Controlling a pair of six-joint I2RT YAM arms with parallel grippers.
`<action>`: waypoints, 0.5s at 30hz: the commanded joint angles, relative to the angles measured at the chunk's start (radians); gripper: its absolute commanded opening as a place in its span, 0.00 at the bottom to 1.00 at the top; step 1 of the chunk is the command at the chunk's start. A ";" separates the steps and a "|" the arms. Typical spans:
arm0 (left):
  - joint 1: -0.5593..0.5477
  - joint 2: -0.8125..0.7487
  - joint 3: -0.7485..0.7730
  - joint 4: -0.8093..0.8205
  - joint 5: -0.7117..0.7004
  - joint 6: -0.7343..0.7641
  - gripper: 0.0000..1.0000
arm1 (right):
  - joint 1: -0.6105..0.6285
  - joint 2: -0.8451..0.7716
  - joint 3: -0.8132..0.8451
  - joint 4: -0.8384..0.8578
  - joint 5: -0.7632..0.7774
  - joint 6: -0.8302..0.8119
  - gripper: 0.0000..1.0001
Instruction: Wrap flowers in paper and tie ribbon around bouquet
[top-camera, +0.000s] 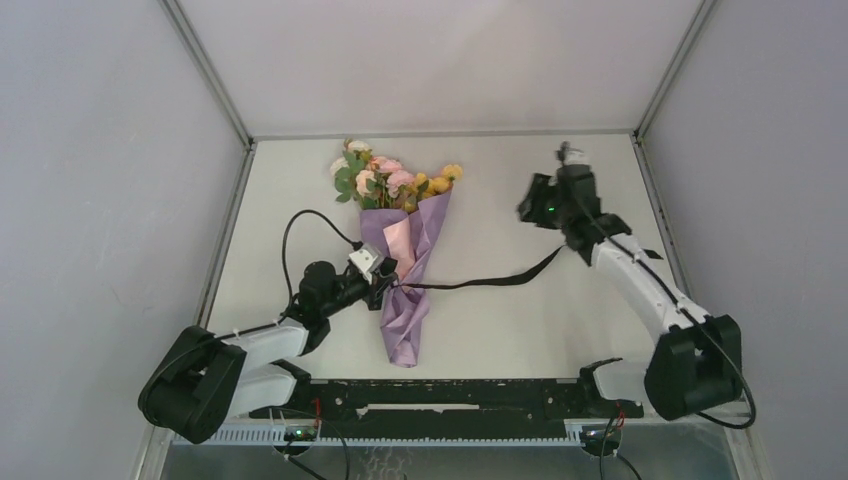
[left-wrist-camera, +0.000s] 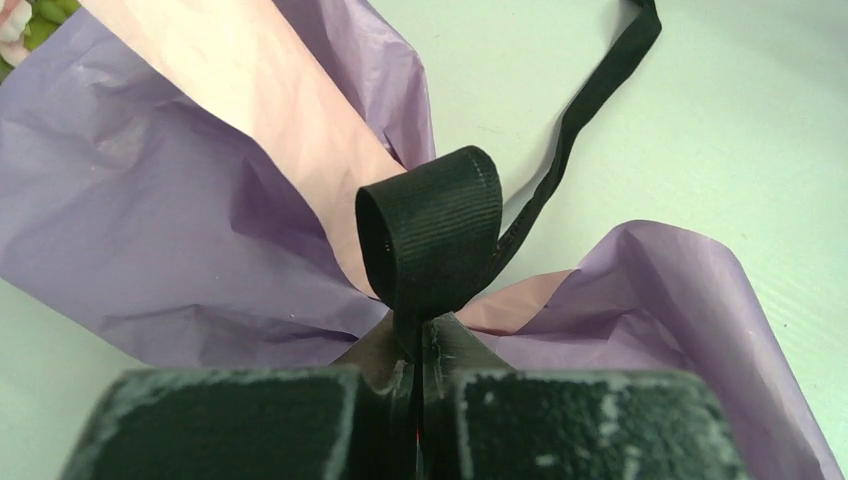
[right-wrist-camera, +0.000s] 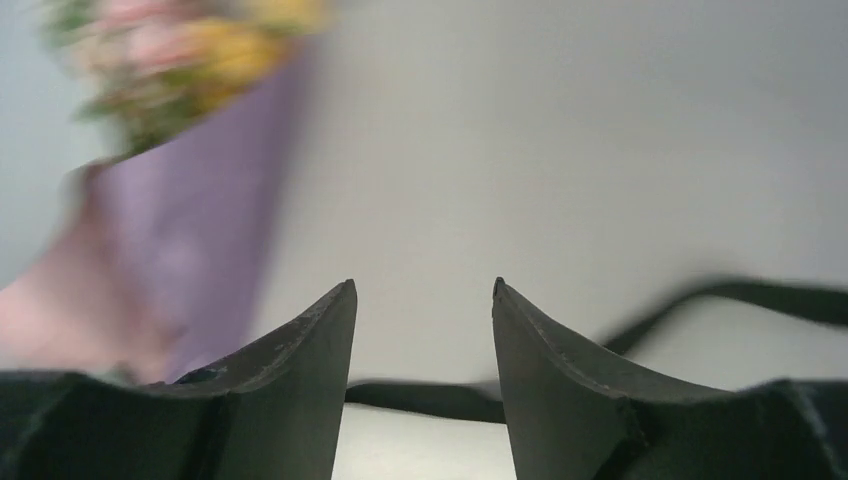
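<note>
The bouquet (top-camera: 405, 262) lies on the table, with the flowers (top-camera: 385, 178) at its far end and the purple paper (top-camera: 408, 318) as a cone, pink fold showing. My left gripper (top-camera: 385, 282) is at the cone's waist. In the left wrist view it (left-wrist-camera: 420, 330) is shut on a loop of the dark ribbon (left-wrist-camera: 430, 230) over the paper (left-wrist-camera: 150, 230). The ribbon (top-camera: 490, 280) trails right across the table. My right gripper (top-camera: 527, 207) hangs above the table, open and empty (right-wrist-camera: 424, 285), with the ribbon (right-wrist-camera: 420, 398) lying below it and the blurred bouquet (right-wrist-camera: 190, 190) to its left.
White walls with metal frame posts (top-camera: 210, 75) close in the table on three sides. A black cable (top-camera: 290, 235) loops from the left arm. A black rail (top-camera: 450, 395) runs along the near edge between the arm bases.
</note>
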 joint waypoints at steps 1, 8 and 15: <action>-0.009 0.001 -0.011 0.059 0.063 0.121 0.00 | -0.272 0.105 -0.024 -0.237 0.023 -0.021 0.62; -0.018 0.007 -0.008 0.046 0.074 0.162 0.00 | -0.379 0.332 0.049 -0.183 -0.102 -0.021 0.64; -0.025 -0.006 -0.009 0.042 0.060 0.166 0.00 | -0.379 0.480 0.113 -0.202 -0.092 -0.030 0.57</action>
